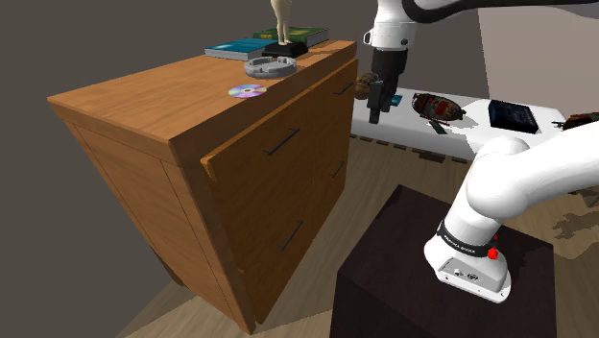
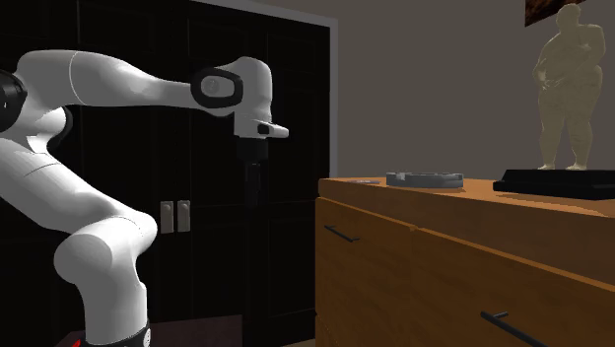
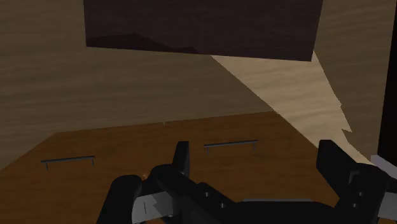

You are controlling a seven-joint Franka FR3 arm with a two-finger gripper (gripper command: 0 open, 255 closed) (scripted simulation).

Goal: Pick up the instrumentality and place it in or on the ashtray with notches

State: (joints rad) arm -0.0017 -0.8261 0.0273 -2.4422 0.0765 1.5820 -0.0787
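Nearest the shoulder camera stands the dark brown box stand (image 1: 432,259), from which the white arm (image 1: 518,182) rises. Its all-black two-finger gripper (image 1: 374,115) hangs pointing down in front of the brown wooden dresser (image 1: 144,125), level with the top drawer. In the wrist view the fingers (image 3: 181,159) stand spread apart with nothing between them, above the drawer front and its thin dark drawer handles (image 3: 231,144). On the dresser top, near the drawer-side edge, the shiny silver round disc (image 1: 247,91) lies flat, well apart from the gripper. Just beyond it, not touching, sits the grey round ashtray (image 1: 270,67) with notches in its rim. Behind that a tan figurine (image 1: 280,14) stands on a black base, beside flat blue and green books (image 1: 235,48). Farther off, a white table (image 1: 403,127) carries several small objects.
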